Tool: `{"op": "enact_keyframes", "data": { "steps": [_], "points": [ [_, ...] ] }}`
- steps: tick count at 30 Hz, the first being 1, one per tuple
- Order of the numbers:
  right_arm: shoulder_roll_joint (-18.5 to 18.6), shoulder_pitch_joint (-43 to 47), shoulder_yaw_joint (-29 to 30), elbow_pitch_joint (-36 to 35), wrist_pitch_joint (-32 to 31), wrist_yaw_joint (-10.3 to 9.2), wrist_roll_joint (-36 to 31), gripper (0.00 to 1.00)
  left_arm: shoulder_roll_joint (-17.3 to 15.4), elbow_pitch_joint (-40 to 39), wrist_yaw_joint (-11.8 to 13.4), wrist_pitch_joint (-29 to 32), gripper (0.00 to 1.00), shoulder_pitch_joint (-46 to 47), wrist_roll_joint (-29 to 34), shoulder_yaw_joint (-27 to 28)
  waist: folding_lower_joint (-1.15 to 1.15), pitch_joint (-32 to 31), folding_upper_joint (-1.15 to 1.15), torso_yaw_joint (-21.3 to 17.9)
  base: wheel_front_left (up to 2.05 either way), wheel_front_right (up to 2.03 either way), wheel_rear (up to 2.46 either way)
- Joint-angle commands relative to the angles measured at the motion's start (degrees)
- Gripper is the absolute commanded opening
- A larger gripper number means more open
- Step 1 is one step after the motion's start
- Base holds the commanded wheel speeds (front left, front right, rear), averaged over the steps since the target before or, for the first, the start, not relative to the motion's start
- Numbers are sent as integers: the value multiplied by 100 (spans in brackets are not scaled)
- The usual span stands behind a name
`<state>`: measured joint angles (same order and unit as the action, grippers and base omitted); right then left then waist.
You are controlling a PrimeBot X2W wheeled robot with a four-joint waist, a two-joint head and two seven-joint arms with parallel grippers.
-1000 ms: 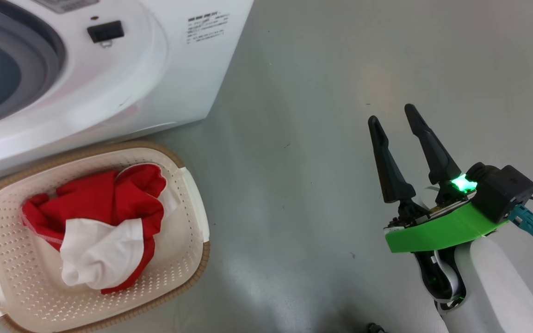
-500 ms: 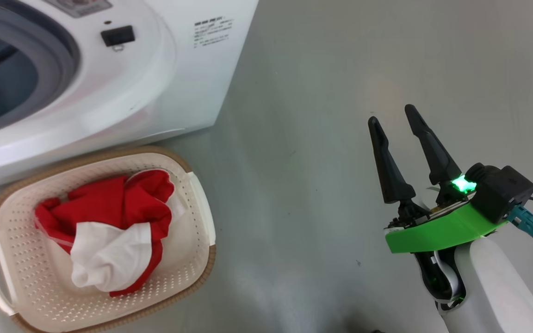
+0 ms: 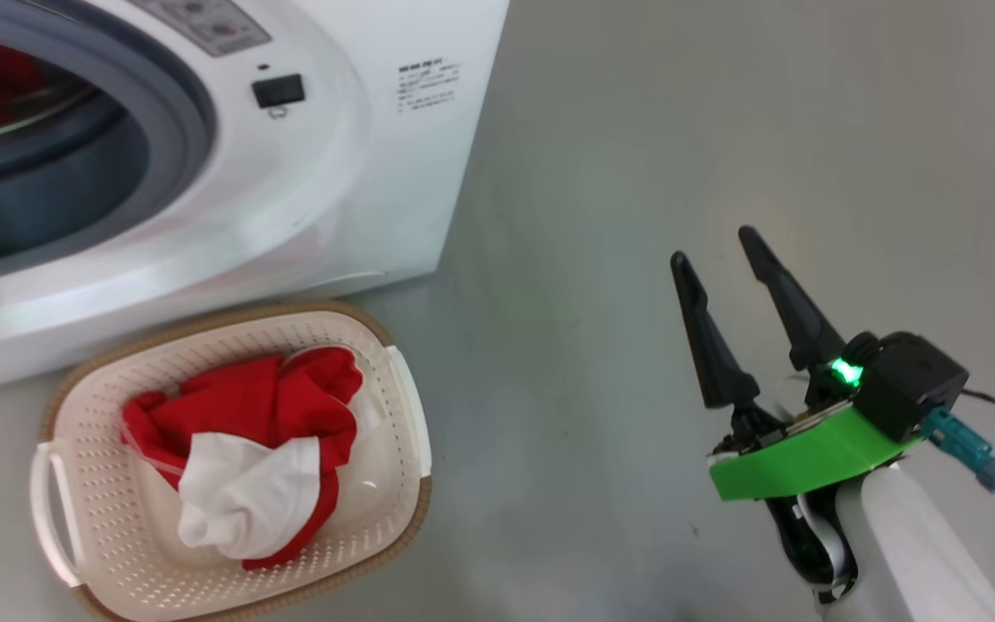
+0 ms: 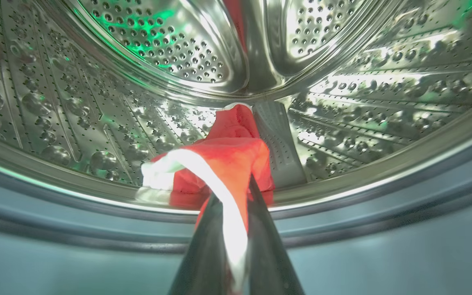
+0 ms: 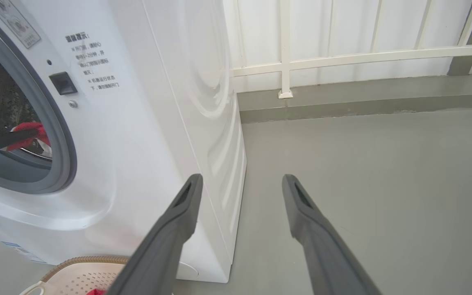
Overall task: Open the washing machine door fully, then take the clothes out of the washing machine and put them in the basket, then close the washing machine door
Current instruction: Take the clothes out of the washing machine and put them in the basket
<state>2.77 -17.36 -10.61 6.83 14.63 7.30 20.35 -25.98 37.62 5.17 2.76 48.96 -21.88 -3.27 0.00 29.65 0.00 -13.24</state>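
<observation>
The washing machine [image 3: 377,173] stands with its drum mouth uncovered inside the grey ring [image 3: 195,130]; its door is out of view. In the left wrist view my left gripper [image 4: 232,186] is shut on a red garment with white trim [image 4: 228,155], at the drum's front lip. The right wrist view shows the same gripper [image 5: 14,138] in the mouth with red cloth. More red clothes [image 3: 264,415] with white parts lie in the basket [image 3: 407,406] on the floor before the machine. Off to the right, my right gripper [image 3: 712,244] hangs open over bare floor, holding nothing.
The grey floor [image 3: 592,259] stretches to the right of the machine. A white railing and a low kerb [image 5: 342,102] run along the far side. The basket's rim [image 5: 84,260] sits close under the machine's front corner.
The head camera has swung toward the drum, so machine and basket shifted right and down in view. Red cloth in the drum and a green wrist part came into view. Right gripper stays open.
</observation>
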Motion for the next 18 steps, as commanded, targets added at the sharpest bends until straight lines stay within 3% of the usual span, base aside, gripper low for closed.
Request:
{"op": "enact_keyframes", "data": {
  "steps": [1,11,18],
  "points": [
    [10,169,-150,-106,37,19,-76,100,-159,-409,122,-150,0,-310,-56,209,0,-198,0,119,0,0,0],
    [10,362,-188,3,37,19,-302,100,371,-2244,602,-486,0,-1900,-219,326,0,-708,0,321,0,0,0],
    [10,551,-163,97,37,19,-399,100,646,-3062,867,-643,0,-2903,-123,204,0,-1101,0,413,0,0,0]
  ]
}}
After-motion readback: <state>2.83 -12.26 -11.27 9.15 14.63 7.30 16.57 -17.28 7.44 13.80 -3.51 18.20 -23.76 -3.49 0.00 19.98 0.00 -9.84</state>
